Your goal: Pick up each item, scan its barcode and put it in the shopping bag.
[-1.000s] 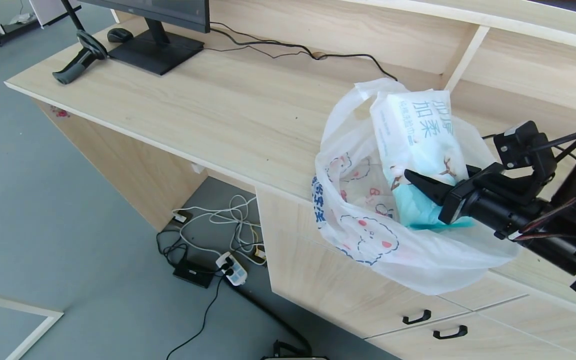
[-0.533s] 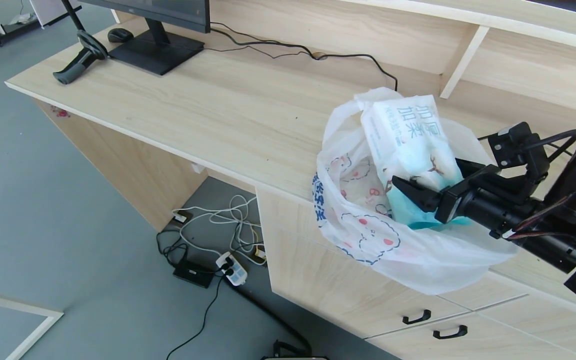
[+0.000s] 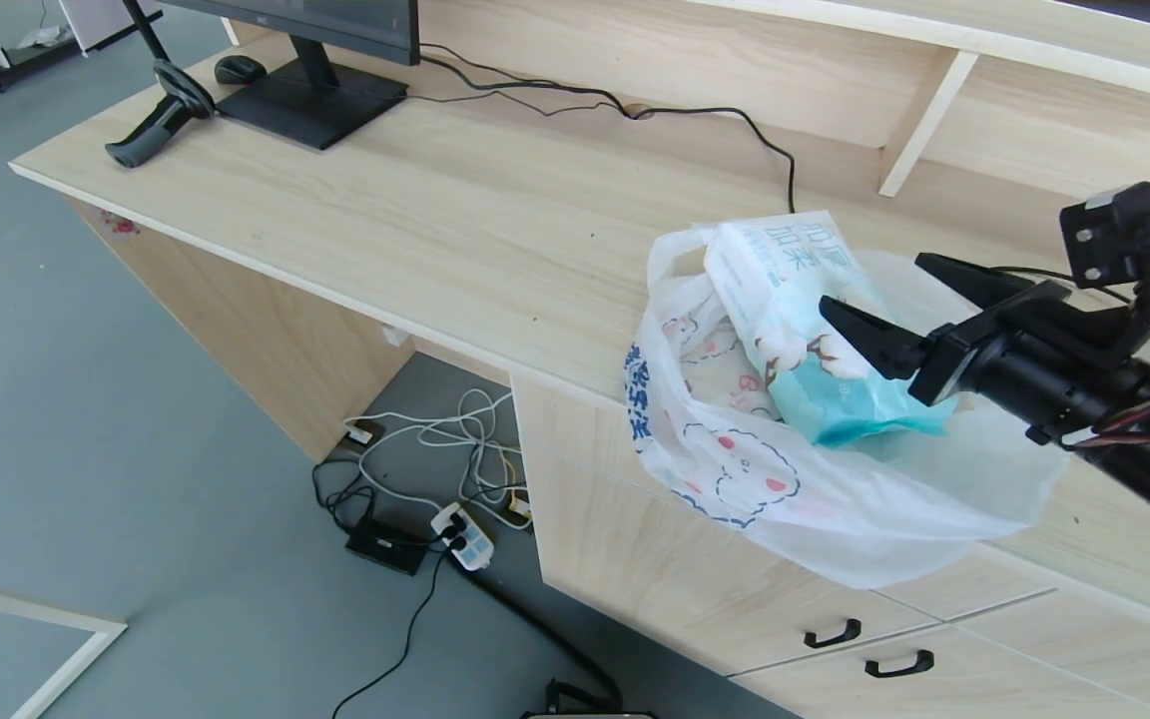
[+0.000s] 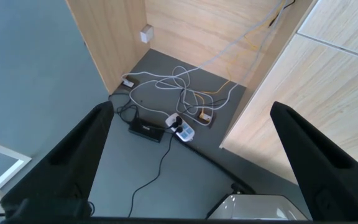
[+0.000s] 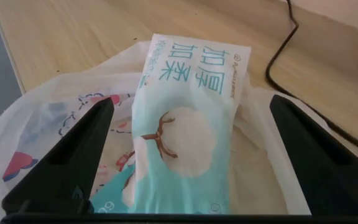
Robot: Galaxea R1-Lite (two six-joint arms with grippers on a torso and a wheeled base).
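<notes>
While the head view puts the right gripper (image 3: pixel 872 288) at centre right, fingers spread wide and grasping nothing, just above the tissue pack (image 3: pixel 805 330) lying in the shopping bag (image 3: pixel 735 469), the right wrist view shows the pack's printed face between those fingers. One finger covers part of the pack. The left gripper (image 4: pixel 191 109), likewise splayed, hangs over cables (image 4: pixel 179 93) on grey floor. A scanner (image 3: pixel 151 118) lies upper left on the wooden desk (image 3: pixel 435 220).

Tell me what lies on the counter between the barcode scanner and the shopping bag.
Only some black cable: in the head view the counter is otherwise bare from scanner to shopping bag; the monitor stand sits behind.
</notes>
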